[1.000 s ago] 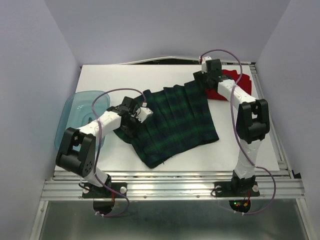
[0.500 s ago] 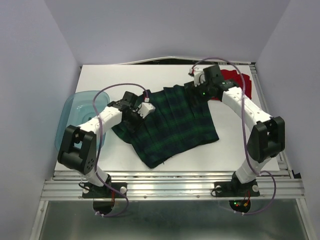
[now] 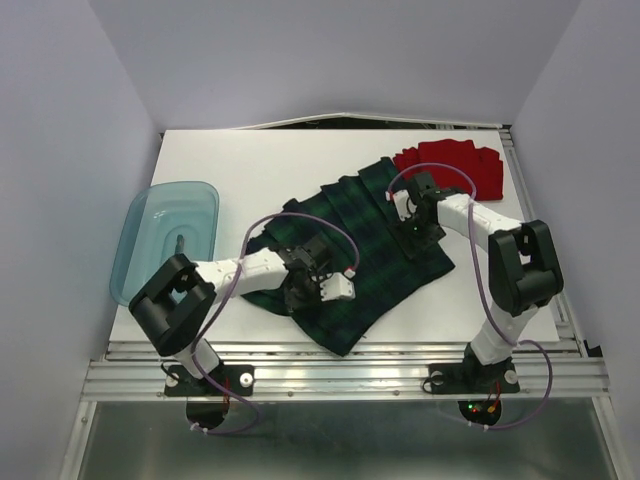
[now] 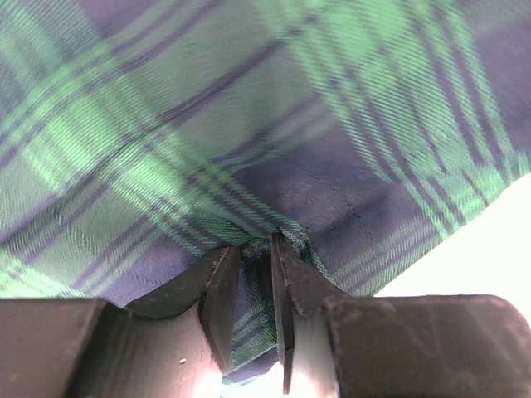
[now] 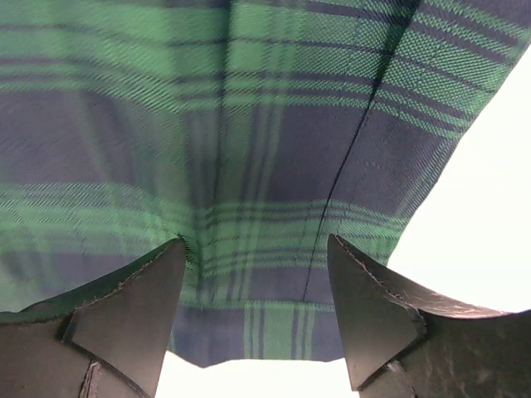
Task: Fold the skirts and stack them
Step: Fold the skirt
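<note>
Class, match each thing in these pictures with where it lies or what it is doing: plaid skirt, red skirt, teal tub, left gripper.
Things:
1 plaid skirt
2 red skirt
3 teal tub
4 left gripper

Places or states:
A far right of the table
B left edge of the table
C spread mid-table
D fingers pinching plaid cloth

Pairs: 1-C, 2-A, 3-B, 4-D
</note>
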{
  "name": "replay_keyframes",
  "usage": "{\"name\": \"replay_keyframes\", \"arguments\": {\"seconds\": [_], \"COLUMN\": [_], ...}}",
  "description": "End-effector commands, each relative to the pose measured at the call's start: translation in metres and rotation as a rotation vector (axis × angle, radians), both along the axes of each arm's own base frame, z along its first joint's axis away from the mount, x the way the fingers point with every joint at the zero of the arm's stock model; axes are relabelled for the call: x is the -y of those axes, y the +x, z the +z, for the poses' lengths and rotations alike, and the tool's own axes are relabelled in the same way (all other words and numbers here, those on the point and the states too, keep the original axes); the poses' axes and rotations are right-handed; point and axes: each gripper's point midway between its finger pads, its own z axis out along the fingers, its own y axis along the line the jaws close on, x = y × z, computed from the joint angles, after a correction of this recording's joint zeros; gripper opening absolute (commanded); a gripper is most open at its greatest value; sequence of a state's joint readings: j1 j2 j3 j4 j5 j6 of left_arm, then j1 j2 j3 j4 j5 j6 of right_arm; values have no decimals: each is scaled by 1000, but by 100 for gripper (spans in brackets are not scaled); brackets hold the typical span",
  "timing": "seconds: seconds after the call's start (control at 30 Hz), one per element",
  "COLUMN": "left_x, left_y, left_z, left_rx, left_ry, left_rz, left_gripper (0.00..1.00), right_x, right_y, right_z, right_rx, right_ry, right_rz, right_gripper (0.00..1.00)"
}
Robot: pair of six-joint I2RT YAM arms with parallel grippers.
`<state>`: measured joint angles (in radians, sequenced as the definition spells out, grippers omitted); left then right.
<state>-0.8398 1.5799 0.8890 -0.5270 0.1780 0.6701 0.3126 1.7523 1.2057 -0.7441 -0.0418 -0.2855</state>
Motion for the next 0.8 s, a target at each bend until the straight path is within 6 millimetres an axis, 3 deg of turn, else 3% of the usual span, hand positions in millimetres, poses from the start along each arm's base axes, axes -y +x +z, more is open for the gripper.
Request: {"name": "replay_keyframes", "arguments": {"seconds": [0.0, 0.1, 0.2, 0.23, 0.3, 0.43, 0.57, 0.6, 0.67, 0.7, 0.77], "left_x": [30, 75, 107, 127, 152, 183, 188, 186, 182, 175, 163], "left_y": [-38, -31, -38, -39, -43, -58, -64, -68, -69, -64, -50], "left_z": [-5, 13, 16, 29, 39, 61, 93, 112, 131, 147, 157], "left_rx": [-80, -63, -119, -113, -123, -160, -166, -161, -149, -133, -134], "left_ry": [-13, -85, -124, -163, -211, -298, -365, -407, -451, -488, -514], "left_rz": [-159, -206, -240, -257, -281, -295, -284, -291, -287, -258, -209], "left_gripper": [33, 33, 33, 33, 33, 35, 38, 39, 40, 39, 39], "right_x": [14, 3, -10, -13, -20, -37, -56, -59, -63, -64, -63], "right_y": [23, 47, 64, 70, 87, 99, 101, 103, 110, 113, 121], "right_z": [-12, -15, -18, -26, -21, -21, 0, 16, 39, 58, 83], "right_rx": [66, 112, 118, 114, 148, 163, 196, 227, 280, 324, 382], "right_ry": [-67, -38, 9, 15, 34, 56, 135, 154, 179, 190, 199], "right_rz": [20, 39, 49, 54, 59, 109, 154, 158, 154, 147, 112], "right_gripper": [73, 71, 64, 60, 58, 61, 75, 76, 76, 75, 69]}}
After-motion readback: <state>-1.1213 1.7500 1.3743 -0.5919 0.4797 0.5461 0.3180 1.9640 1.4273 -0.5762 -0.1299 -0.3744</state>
